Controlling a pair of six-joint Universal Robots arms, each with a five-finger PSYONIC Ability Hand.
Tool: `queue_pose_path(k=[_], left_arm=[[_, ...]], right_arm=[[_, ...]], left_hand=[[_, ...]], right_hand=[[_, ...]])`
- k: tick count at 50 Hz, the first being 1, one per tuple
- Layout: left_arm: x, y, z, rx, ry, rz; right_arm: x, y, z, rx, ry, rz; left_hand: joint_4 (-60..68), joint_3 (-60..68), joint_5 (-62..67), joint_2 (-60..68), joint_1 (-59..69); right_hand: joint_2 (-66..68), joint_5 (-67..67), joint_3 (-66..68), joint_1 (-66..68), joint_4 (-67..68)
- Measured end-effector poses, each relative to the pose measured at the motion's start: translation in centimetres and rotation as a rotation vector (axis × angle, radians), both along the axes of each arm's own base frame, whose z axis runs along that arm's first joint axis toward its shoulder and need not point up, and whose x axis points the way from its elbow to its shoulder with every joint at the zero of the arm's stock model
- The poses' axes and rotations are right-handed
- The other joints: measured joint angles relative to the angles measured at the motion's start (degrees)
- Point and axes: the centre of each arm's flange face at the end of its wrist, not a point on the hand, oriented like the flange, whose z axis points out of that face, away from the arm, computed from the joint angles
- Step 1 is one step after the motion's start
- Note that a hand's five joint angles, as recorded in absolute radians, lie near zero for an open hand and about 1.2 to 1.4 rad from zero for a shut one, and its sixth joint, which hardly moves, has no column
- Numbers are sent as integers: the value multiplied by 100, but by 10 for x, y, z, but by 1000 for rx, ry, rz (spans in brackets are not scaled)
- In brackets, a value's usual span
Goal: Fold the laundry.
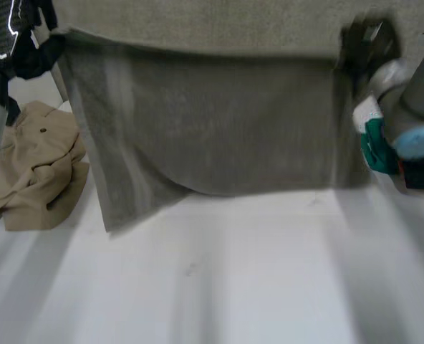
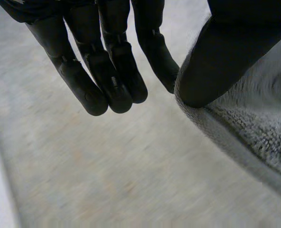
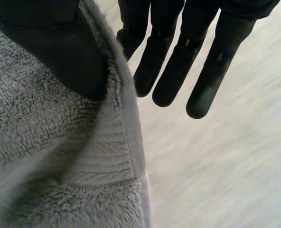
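Grey terry makes up the towel [image 1: 219, 122], which hangs as a wide sheet across the upper middle of the head view. Its top edge is stretched between the two hands and its lower edge is just above the white tabletop [image 1: 255, 272]. The lower left corner sags further down than the rest.

At the upper left of the frame, the left hand [image 1: 36, 54] holds one top corner. In its own wrist view the left hand [image 2: 112, 71] has its thumb pressed onto the thick hem of the towel [image 2: 254, 123], with straight fingers on the other side of that edge. A small gap shows between the fingertips and the thumb.

At the upper right of the head view, the right hand [image 1: 366, 43] holds the other top corner, at the end of the right arm [image 1: 420, 100]. Its wrist view shows the right hand [image 3: 173, 66] gripping the same way. The thumb lies on the looped face of the towel [image 3: 45, 156], near the woven band, and the straight fingers are beyond the hem.

A crumpled tan garment [image 1: 40, 172] lies on the tabletop at the middle left of the head view, beside the hanging towel.
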Motion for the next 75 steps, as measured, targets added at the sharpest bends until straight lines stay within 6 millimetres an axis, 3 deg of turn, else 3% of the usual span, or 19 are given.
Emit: queue_pose_path(k=[4,7,10,14,21,22,26,27,30,33,35,40,49,52,53,55,60,66,75], left_arm=[[2,-41,6,8,4,131],[-2,-62,12,29,17,188],[-8,-76,14,78,28,212],[-13,-80,10,151,32,212],[-11,-67,-28,320,8,207],[-10,-62,-43,361,-6,202],[-8,-48,-84,447,-48,182],[-8,-48,-84,447,-48,182],[-6,-40,-116,487,-89,169],[-3,-34,-141,502,-129,173],[-1,-31,-150,507,-148,182],[3,-28,-156,512,-174,206],[10,-19,-149,549,-188,230],[13,-17,-147,564,-188,236],[15,-15,-147,575,-187,239],[17,-12,-146,589,-187,242],[23,1,-144,651,-198,246],[29,34,-136,764,-259,237],[44,108,-134,1052,-536,200]], right_arm=[[-6,23,89,-264,-99,-30],[-11,38,118,-342,-127,-40],[-14,52,126,-337,-128,-46],[-15,62,108,-238,-99,-46],[-16,87,24,99,4,-1],[-15,94,0,176,27,20],[-13,108,-58,338,72,65],[-13,108,-58,338,72,65],[-13,112,-103,446,103,73],[-14,111,-137,521,130,55],[-16,109,-148,550,140,36],[-24,103,-153,609,133,-36],[-54,93,-138,766,-30,-217],[-61,92,-135,806,-85,-250],[-64,92,-134,824,-109,-260],[-67,92,-132,843,-130,-264],[-69,100,-125,882,-120,-220],[-77,130,-109,965,76,-107],[-123,203,-87,1106,698,40]], left_hand=[[0,0,0,0,0],[0,0,0,1,0],[0,0,0,1,0],[0,0,0,1,0],[1,0,0,1,0],[1,1,0,0,0],[1,0,0,0,0],[1,0,0,0,0],[1,1,0,1,0],[1,1,0,1,0],[1,1,0,1,0],[1,1,0,1,0],[1,1,0,1,0],[1,1,0,1,0],[1,1,0,1,0],[1,1,0,1,0],[1,1,0,1,0],[1,1,0,1,0],[1,1,0,1,0]], right_hand=[[0,0,0,0,5],[0,0,0,0,8],[0,38,0,0,7],[0,95,0,0,8],[0,138,3,0,14],[0,140,9,0,15],[0,147,10,0,16],[0,147,10,0,16],[-195,-57,-247,-43,-263],[-1345,-1234,-1381,-1077,-1418],[-1987,-1887,-2008,-1712,-2044],[-3199,-3229,-3273,-2949,-3329],[-3650,-3711,-3714,-3322,-3753],[-2925,-2859,-2980,-2665,-3038],[-1564,-1678,-1661,-1316,-1726],[-345,-446,-535,-127,-595],[6,11,-16,5,-10],[6,11,-14,5,-5],[6,11,-1,5,9]])
